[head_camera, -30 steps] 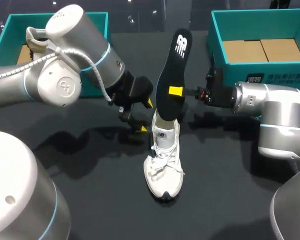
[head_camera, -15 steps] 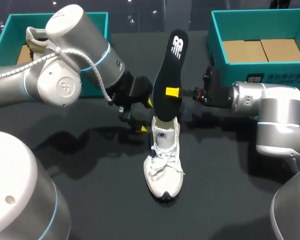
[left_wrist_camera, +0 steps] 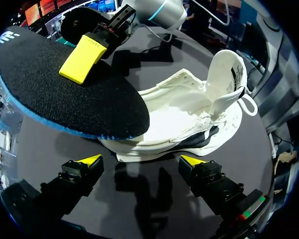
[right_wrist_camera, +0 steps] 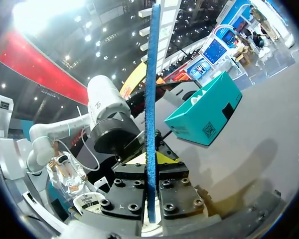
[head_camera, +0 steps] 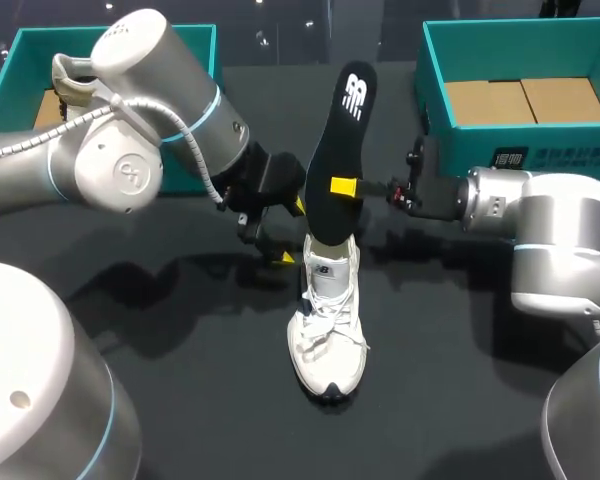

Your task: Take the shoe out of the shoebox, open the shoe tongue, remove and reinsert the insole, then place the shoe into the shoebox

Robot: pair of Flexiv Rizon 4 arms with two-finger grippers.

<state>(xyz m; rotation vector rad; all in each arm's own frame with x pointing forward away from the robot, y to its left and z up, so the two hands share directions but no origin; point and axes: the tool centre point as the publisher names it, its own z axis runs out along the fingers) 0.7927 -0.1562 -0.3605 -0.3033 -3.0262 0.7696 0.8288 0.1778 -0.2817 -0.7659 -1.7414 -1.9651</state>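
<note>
Right, nearest me the white shoe lies on the black table, toe this way, laces slack, tongue lifted. So it's out of its box & already opened up.

L gripper sits low, just beside the shoe's heel end. Its fingers are spread wide w/ nothing between them. My guess is it's parked there to steady the shoe if it shifts.

Just behind, the black insole stands nearly upright, lower end just above the shoe's mouth, logo end up in the air. R gripper comes in from the side & is pinched on it around mid-length, one finger on each face. Probably gripped there so the thin sole doesn't flop while its tip is steered at the opening. Going in or coming out, can't tell from this.

Far end has two teal boxes. Right box is open-topped w/ only flat brown cardboard inside, no shoe. Left box is mostly hidden behind L arm, so contents unclear.
</note>
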